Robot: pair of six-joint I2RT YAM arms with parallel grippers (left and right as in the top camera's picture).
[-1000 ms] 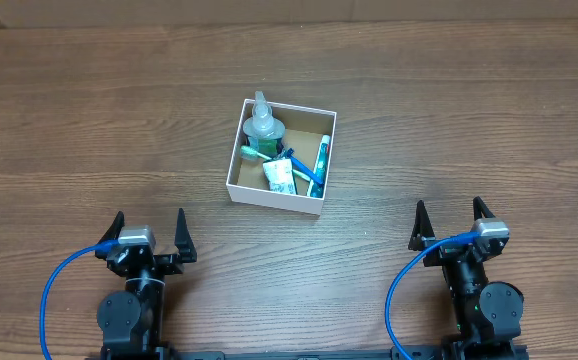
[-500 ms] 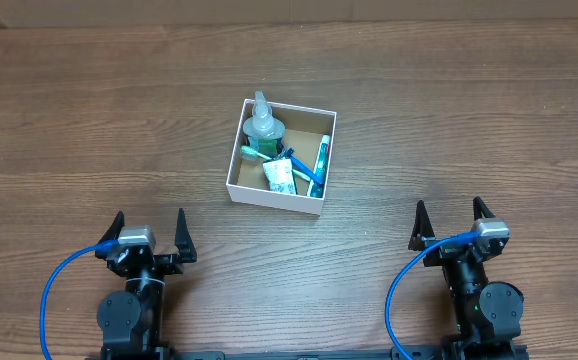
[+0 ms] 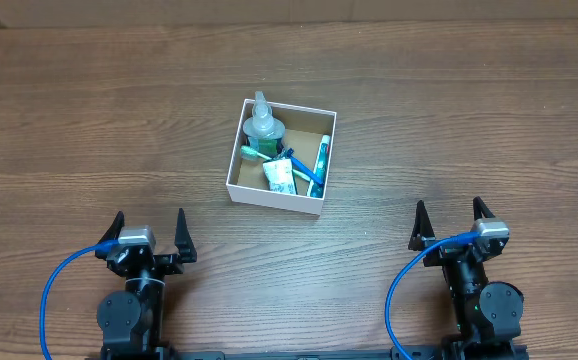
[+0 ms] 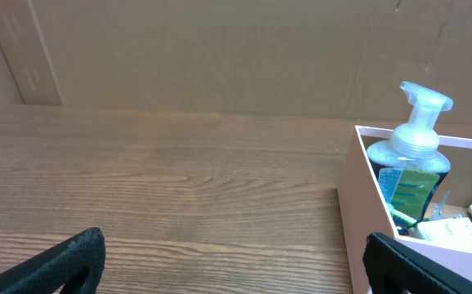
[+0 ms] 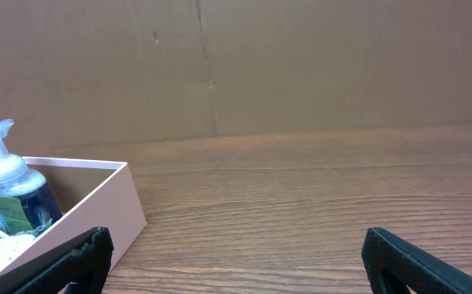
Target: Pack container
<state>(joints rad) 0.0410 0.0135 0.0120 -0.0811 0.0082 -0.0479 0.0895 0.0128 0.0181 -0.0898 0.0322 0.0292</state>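
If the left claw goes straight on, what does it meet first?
Probably nothing: only table lies ahead of the left claw; the cardboard box sits off to its right.

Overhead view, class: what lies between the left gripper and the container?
Nothing. Only bare table separates the left gripper from the container, as the overhead view shows.

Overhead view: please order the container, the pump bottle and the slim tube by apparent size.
1. container
2. pump bottle, though standing upright brings it nearer the camera
3. slim tube
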